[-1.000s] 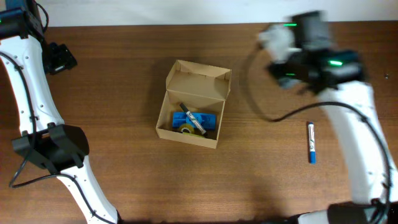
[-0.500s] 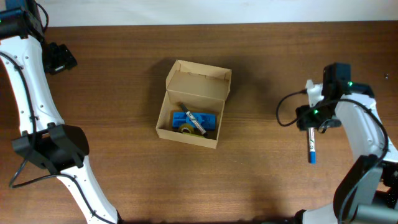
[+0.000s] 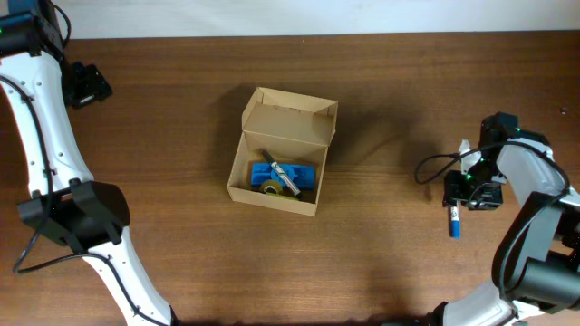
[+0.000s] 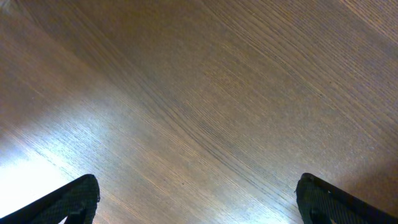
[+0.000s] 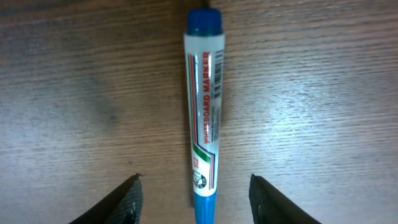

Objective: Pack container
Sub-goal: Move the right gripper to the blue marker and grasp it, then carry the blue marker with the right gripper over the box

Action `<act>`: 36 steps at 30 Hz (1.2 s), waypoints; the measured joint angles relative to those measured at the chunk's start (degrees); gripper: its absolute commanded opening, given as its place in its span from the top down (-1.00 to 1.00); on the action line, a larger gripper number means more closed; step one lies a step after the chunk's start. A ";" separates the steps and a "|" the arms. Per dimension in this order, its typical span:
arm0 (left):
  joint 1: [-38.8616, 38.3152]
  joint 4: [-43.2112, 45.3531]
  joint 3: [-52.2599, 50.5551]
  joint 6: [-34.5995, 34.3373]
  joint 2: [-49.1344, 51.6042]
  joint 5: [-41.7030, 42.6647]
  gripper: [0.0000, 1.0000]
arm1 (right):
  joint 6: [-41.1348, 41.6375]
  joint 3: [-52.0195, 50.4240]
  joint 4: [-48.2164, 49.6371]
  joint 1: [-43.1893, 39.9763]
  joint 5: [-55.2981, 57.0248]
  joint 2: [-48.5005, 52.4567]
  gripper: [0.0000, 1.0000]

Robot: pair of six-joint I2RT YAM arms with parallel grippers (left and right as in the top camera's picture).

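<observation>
The brown cardboard container (image 3: 281, 149) stands open at the table's middle, its flap lid tilted back. Inside lie a small blue box, a tape roll and a pen-like item (image 3: 281, 177). A white whiteboard marker with blue ends (image 3: 453, 220) lies on the table at the right; it shows lengthwise in the right wrist view (image 5: 203, 112). My right gripper (image 3: 469, 192) is low over the marker, its open fingers (image 5: 196, 199) on either side of the barrel without touching. My left gripper (image 3: 86, 83) is open at the far left, over bare wood (image 4: 198, 199).
The wooden table's far edge (image 3: 272, 37) meets a white strip at the top. The left arm's base (image 3: 72, 217) stands at the left front and the right arm's cable (image 3: 435, 167) loops beside the marker.
My right arm has swung down from the back of the table to the marker and now sits over it with the fingers astride. The left arm and container have not moved.
</observation>
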 measured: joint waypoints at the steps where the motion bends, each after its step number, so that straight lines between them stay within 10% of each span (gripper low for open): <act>1: 0.00 0.00 0.00 0.00 0.00 -0.02 -1.00 | 0.04 -0.11 0.02 0.00 -0.02 0.13 0.03; 5: 0.00 0.00 0.00 0.00 0.00 -0.02 -1.00 | 0.11 -0.83 0.94 0.00 -0.13 0.44 0.38; 16: 0.00 0.00 0.00 0.00 0.00 -0.02 -1.00 | 0.70 -4.68 5.60 0.00 -0.15 0.68 0.43; 20: 0.00 0.00 0.00 0.00 0.00 0.00 -1.00 | 0.57 -4.70 6.27 0.00 0.11 0.70 0.92; 36: 0.00 0.00 0.00 0.00 0.00 -0.02 -1.00 | 1.36 -4.50 6.93 0.00 -0.31 0.59 0.92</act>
